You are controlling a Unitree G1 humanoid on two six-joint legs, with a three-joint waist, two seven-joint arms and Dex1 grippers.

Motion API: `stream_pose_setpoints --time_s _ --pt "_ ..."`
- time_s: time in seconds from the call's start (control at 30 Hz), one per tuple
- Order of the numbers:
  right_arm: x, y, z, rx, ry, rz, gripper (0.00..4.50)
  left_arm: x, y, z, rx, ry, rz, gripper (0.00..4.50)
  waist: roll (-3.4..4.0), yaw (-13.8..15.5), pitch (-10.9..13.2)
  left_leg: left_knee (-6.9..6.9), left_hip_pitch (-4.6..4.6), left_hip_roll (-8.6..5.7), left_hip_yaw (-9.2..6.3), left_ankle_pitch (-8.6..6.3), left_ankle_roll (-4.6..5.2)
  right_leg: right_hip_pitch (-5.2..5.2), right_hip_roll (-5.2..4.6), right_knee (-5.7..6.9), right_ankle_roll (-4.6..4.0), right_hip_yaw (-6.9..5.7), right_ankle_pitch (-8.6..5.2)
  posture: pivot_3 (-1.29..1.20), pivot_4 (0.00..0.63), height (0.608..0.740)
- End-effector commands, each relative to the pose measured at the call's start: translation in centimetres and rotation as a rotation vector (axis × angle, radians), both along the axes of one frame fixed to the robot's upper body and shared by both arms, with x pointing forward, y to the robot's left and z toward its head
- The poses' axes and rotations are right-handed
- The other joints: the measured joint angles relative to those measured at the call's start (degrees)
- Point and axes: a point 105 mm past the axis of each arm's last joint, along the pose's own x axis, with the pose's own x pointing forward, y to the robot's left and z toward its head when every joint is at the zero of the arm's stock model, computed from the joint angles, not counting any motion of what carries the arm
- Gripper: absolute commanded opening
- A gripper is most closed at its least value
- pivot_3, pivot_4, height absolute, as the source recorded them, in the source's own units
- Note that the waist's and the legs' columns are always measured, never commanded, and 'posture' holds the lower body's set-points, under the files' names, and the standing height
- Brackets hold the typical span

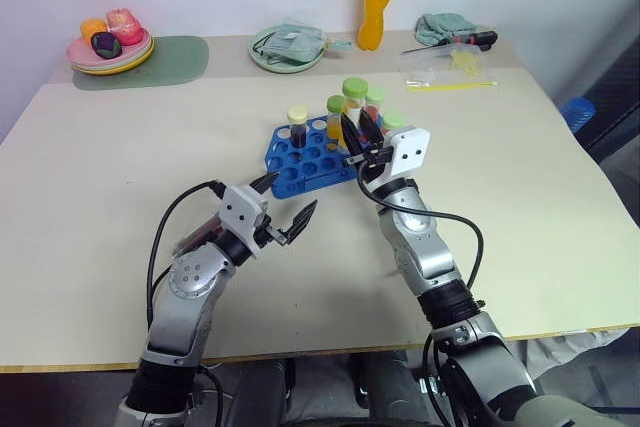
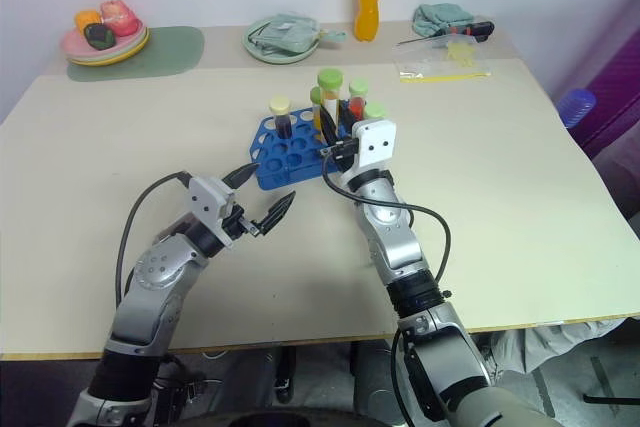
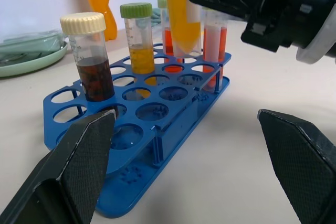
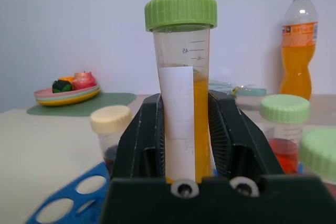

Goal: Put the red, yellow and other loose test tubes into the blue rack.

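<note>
The blue rack lies mid-table. A maroon tube with a cream cap and a yellow tube with a green cap stand upright in it, and two red-liquid tubes stand at its far end. My right gripper is shut on another green-capped yellow tube with a white label. It holds this tube upright just above the rack's far holes. My left gripper is open and empty, low over the table just in front of the rack's near end.
Along the back edge stand an orange drink bottle, a green dish with a cloth, stacked plates with toy fruit on a green mat, a teal cloth, a screwdriver and a plastic bag.
</note>
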Motion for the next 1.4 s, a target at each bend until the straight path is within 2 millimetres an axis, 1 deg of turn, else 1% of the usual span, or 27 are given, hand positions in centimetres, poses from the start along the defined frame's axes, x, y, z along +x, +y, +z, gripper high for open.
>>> stream_pose_setpoints --time_s 0.03,0.47,0.8,1.2,1.27,1.3,1.4 --pt "-0.1 -0.5 -0.1 -0.005 -0.029 -0.009 0.7 -0.3 0.1 1.5 -0.013 -0.055 -0.009 4.5 0.0 -0.01 0.0 0.0 0.01 0.0 0.0 0.0 0.0 0.0 0.0 0.0 0.0 0.0 0.0 0.0 0.15 0.74" --pt "0.2 0.4 -1.4 -0.019 -0.004 0.016 0.7 -0.2 -0.2 1.8 -0.019 -0.059 -0.029 4.5 0.01 -0.03 0.0 0.0 0.06 -0.01 0.0 0.01 -0.02 0.02 0.0 0.06 0.0 0.01 0.0 0.0 0.15 0.74" --pt "1.0 0.0 -1.8 -0.027 0.005 -0.017 0.7 -0.4 -0.5 1.9 -0.026 -0.057 -0.045 4.5 0.01 -0.03 0.0 0.0 0.18 -0.02 0.02 0.02 -0.04 0.09 0.0 0.16 -0.01 0.02 -0.01 0.0 0.15 0.74" --pt "1.2 0.2 -2.1 -0.021 0.013 -0.008 0.7 -0.5 -0.6 1.8 -0.027 -0.057 -0.053 4.5 0.01 -0.03 0.0 0.0 0.2 -0.03 0.01 0.04 -0.07 0.09 -0.01 0.25 -0.02 0.04 -0.01 0.0 0.15 0.74" --pt "1.0 0.3 -1.7 -0.014 0.004 0.007 1.75 -0.4 -0.5 1.9 -0.027 -0.057 -0.049 4.5 0.01 -0.04 0.0 0.0 0.2 -0.03 0.01 0.04 -0.07 0.09 -0.01 0.25 -0.02 0.04 -0.01 0.0 0.15 0.74" --pt "0.9 0.2 -1.6 -0.013 -0.002 0.011 2.19 -0.4 -0.5 1.9 -0.027 -0.057 -0.047 4.5 0.01 -0.06 0.0 0.0 0.2 -0.03 0.01 0.04 -0.07 0.09 -0.01 0.25 -0.02 0.04 -0.01 0.0 0.15 0.74" --pt "0.0 0.0 0.4 -0.066 -0.086 0.02 3.72 -0.5 0.2 2.4 0.016 -0.071 -0.026 4.5 0.03 -0.07 0.01 0.0 0.2 -0.03 0.01 0.04 -0.07 0.07 -0.01 0.27 -0.02 0.04 -0.01 0.0 0.15 0.74"
